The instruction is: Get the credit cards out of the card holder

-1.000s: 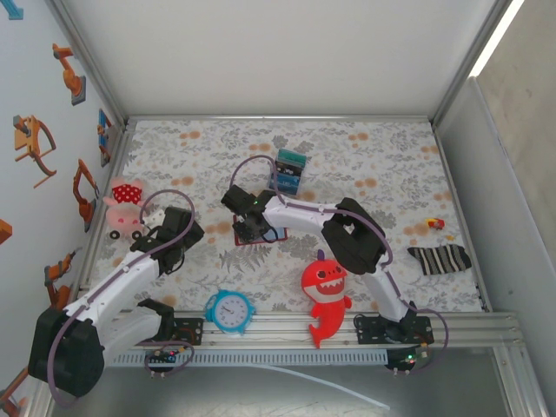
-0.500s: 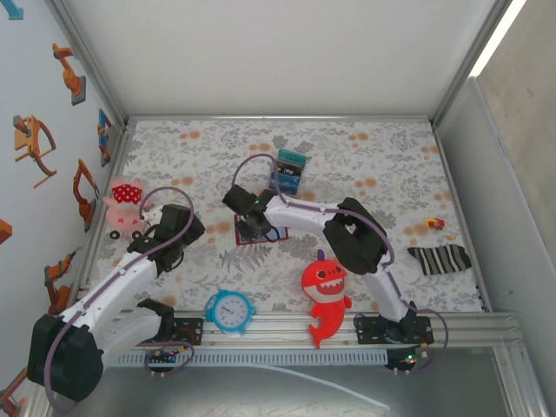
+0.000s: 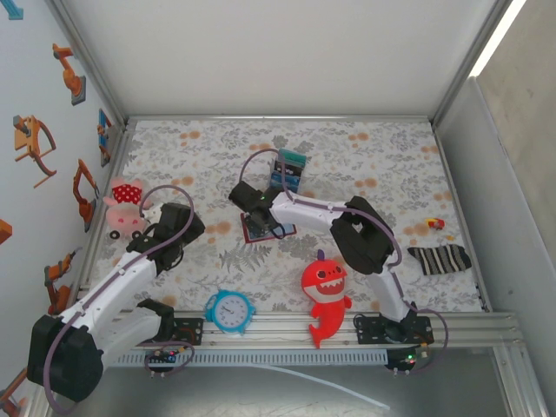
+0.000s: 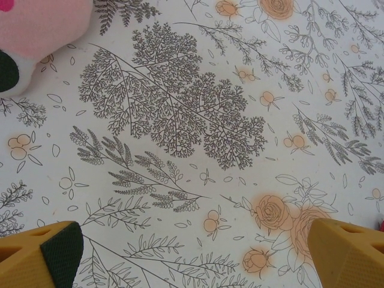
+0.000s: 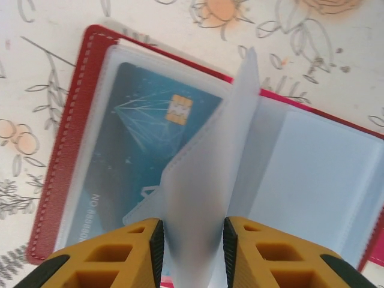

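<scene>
Right gripper [image 5: 191, 243] has drifted slightly rightward over mid-table, and the card holder [image 5: 63, 156] has turned with it. Its fingers pinch the holder's clear sleeve [image 5: 198, 180], beside a pocketed blue credit card [image 5: 135, 141]. Left gripper [image 4: 198, 255] stays spread wide above the tablecloth [image 4: 180, 120].

Free cloth: the far right of the table [image 3: 391, 169], from the loose credit cards [image 3: 291, 169] to the right wall [image 3: 473, 156], and the patch between the spread fingers of the left gripper [image 4: 198, 243]. Obstacles: pink toy [image 3: 126, 204] just beyond that gripper; blue clock [image 3: 230, 311], red shark toy [image 3: 326, 291] and striped sock [image 3: 439, 258] toward the near edge; the right arm [image 3: 308, 208] bridging from the shark to the card holder [image 3: 265, 228].
</scene>
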